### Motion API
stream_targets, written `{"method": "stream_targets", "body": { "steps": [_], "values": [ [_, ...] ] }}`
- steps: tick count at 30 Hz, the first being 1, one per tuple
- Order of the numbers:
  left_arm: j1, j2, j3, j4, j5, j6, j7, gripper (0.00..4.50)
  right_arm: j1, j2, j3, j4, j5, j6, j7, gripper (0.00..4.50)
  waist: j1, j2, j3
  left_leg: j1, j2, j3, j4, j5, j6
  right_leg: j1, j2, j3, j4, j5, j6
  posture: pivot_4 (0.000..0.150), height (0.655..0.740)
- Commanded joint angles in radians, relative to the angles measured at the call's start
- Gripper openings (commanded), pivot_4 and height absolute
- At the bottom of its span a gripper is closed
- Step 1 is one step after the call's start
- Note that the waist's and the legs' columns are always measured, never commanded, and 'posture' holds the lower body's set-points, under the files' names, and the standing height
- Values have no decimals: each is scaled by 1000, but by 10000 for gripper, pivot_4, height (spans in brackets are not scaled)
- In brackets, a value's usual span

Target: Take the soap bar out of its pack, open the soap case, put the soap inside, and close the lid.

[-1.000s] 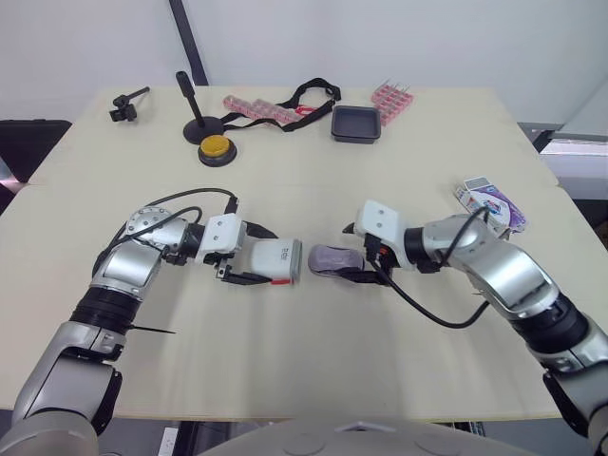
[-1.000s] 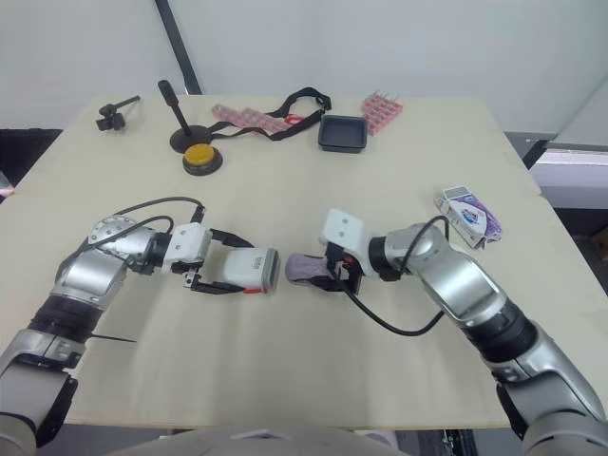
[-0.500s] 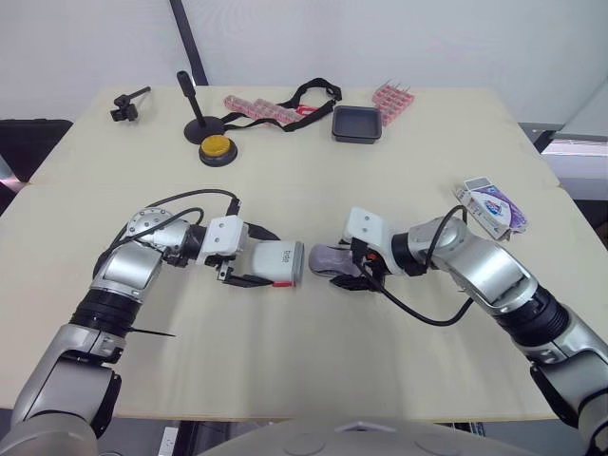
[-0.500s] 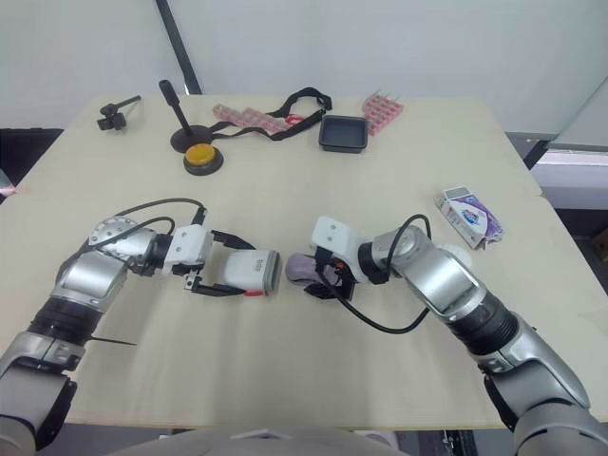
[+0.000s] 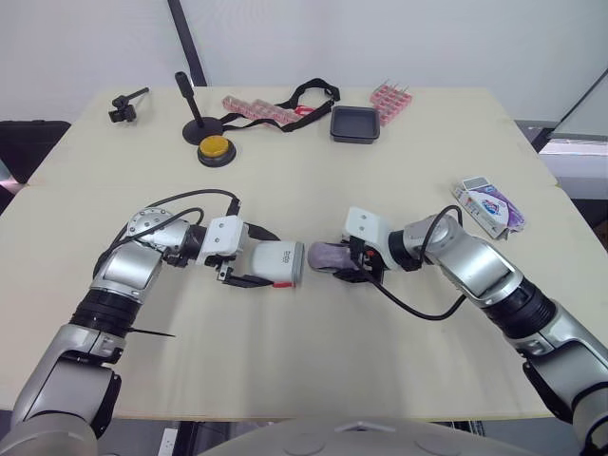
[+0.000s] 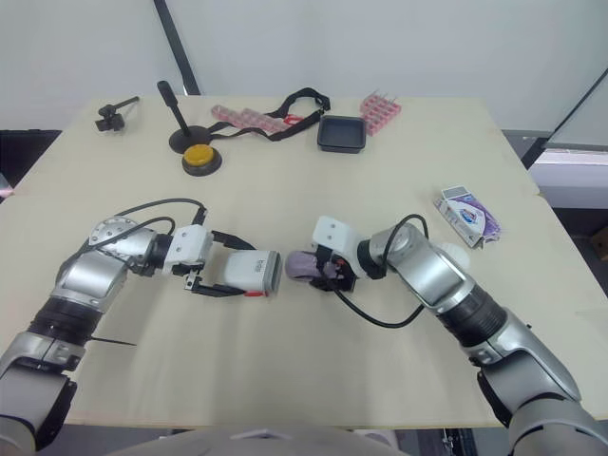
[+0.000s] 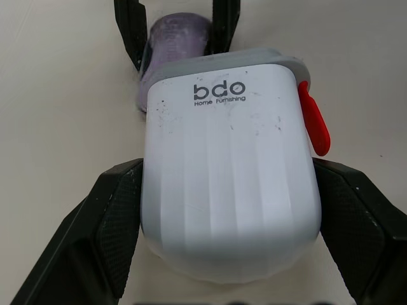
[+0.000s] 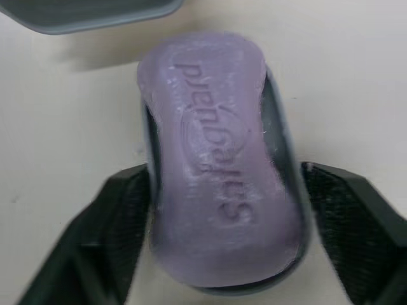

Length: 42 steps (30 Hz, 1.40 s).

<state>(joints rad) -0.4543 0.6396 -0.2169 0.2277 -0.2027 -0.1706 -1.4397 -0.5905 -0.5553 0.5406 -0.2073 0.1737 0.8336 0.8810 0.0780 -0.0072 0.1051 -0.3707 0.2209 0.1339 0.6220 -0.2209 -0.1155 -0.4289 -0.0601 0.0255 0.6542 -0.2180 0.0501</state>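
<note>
My left gripper [image 5: 274, 259] is closed about halfway on the white ribbed plastic soap case [image 7: 229, 184], one finger on each long side, with its red latch tab [image 7: 315, 124] showing. My right gripper [image 5: 340, 262] is closed to about the same width on the purple oval soap bar [image 8: 216, 152], which sits in what looks like a shallow grey tray [image 8: 284, 159]; the fingers press that tray's sides.

Both lie low over the pale wooden counter [image 5: 313, 361] near its middle. The soap lies at 3 o'clock from the case, just beside its grey-rimmed end; I cannot tell whether they touch. Both long axes run along the 9-to-3 line, so I judge a straight push toward 9 o'clock would join them. The purple-and-white cardboard pack [image 5: 489, 202] lies well apart, at 2 o'clock from my right gripper.
</note>
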Motion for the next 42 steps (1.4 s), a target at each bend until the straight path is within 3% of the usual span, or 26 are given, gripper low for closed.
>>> {"method": "stream_targets", "body": {
  "steps": [1, 10, 19, 42],
  "values": [
    [2, 12, 17, -11, -10, -8, 1, 34756, 14, 1, 21, -10, -12, 2, 12, 25585, 0, 0, 0, 0, 0, 0, 0, 0, 0, 0, 0, 0, 0, 0, 0, 1500, 7291],
    [-3, 7, 18, 23, 0, -17, 17, 34756, 25, -49, 7, -46, -35, -37, 50, 25571, 3, 0, 0, 0, 0, 0, 0, 0, 0, 0, 0, 0, 0, 0, 0, 1500, 7291],
    [-29, -55, 3, 64, 2, -2, 64, 34756, -9, -215, -35, -179, -14, -83, 194, 25571, 3, 1, 1, -1, 0, 0, -1, 0, 0, 0, 0, 0, -1, 0, 0, 1500, 7291],
    [-20, -104, -30, 26, 11, -34, 70, 34756, -68, -156, 3, -158, -41, -74, 209, 25571, 4, 1, 1, -1, 1, 0, -1, 0, 0, 0, 0, 0, -1, 0, 0, 1500, 7291]
  ]
}}
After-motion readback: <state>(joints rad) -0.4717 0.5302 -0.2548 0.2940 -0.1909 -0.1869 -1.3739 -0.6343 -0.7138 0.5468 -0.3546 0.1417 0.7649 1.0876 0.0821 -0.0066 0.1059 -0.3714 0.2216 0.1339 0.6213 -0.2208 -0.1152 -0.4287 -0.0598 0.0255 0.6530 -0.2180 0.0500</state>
